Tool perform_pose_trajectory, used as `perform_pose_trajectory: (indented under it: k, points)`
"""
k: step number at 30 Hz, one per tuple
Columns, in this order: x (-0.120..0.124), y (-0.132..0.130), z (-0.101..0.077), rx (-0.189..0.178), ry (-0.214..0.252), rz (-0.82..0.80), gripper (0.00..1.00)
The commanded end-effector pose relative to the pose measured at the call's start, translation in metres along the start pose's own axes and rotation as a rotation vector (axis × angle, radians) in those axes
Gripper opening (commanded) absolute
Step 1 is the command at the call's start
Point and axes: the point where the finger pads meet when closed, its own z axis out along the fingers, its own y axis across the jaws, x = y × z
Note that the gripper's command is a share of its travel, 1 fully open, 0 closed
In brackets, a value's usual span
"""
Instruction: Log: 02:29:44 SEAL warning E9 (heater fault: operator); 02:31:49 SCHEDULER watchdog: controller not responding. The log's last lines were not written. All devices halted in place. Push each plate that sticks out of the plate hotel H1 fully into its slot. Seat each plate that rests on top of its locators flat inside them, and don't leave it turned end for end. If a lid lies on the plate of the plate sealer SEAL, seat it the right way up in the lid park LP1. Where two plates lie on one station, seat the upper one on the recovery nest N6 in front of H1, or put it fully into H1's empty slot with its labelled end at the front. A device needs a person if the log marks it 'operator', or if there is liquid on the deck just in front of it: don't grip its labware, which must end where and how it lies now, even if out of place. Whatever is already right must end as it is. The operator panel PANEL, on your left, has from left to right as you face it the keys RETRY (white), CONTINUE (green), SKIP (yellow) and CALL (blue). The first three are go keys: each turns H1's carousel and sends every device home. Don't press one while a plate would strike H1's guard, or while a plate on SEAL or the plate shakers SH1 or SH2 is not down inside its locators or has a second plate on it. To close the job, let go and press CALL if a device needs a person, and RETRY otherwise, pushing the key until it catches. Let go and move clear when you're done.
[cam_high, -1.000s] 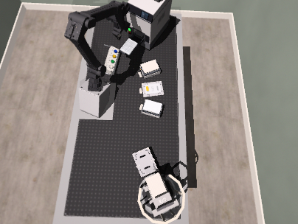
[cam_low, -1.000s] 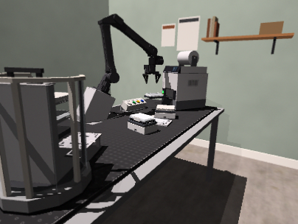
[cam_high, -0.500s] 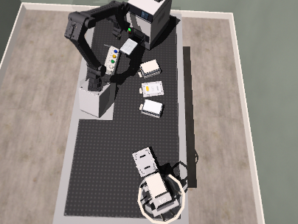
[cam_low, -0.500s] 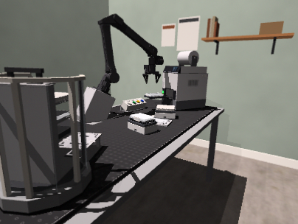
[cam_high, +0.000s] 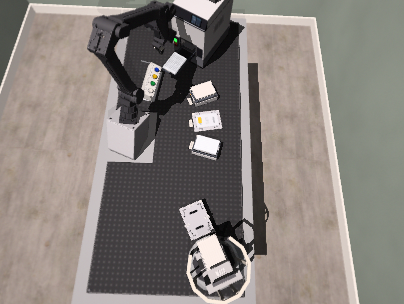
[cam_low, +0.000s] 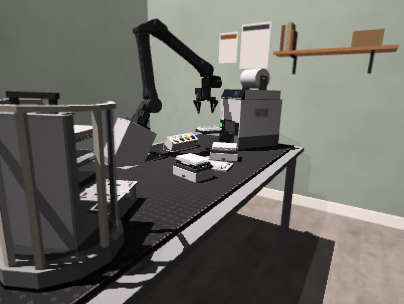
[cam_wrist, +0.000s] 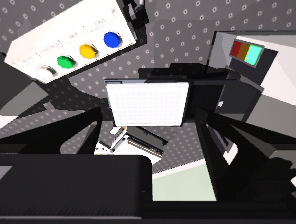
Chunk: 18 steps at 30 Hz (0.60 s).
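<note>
My gripper (cam_high: 161, 44) is open and empty. It hangs above the deck between the panel PANEL (cam_high: 152, 80) and the sealer SEAL (cam_high: 202, 22), and shows in the side view too (cam_low: 205, 106). In the wrist view a white gridded plate or lid (cam_wrist: 147, 102) lies on SEAL's dark tray right below my fingers, apart from them. It also shows from above (cam_high: 175, 63). PANEL's blue key (cam_wrist: 111, 39), yellow key (cam_wrist: 87, 50), green key (cam_wrist: 65, 61) and white key (cam_wrist: 47, 71) are at the upper left. The hotel H1 (cam_high: 217, 267) stands at the deck's near end, with nest N6 (cam_high: 196, 218) in front.
Three stations stand in a row mid-deck: one with a white plate (cam_high: 204, 92), a flat one with yellow marks (cam_high: 207, 120), another with a white plate (cam_high: 207, 146). The arm's base block (cam_high: 129, 135) is at the left. SEAL's body (cam_low: 250, 120) rises right of my gripper.
</note>
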Motion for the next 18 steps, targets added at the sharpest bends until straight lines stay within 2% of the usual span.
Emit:
perform_pose_trajectory:
  k: [1,8,9,10,12,18]
  points:
    - [-0.001,-0.012,-0.005,0.026,-0.004,-0.001,1.00]
    - [-0.001,-0.012,-0.005,0.026,-0.004,-0.001,1.00]
    - [0.000,-0.011,0.000,0.010,-0.001,-0.003,1.00]
    - [-0.001,-0.020,-0.014,0.025,-0.003,-0.003,1.00]
    - [-0.001,-0.021,-0.032,0.059,-0.006,-0.004,1.00]
    - [0.000,-0.020,-0.044,0.060,-0.005,-0.004,1.00]
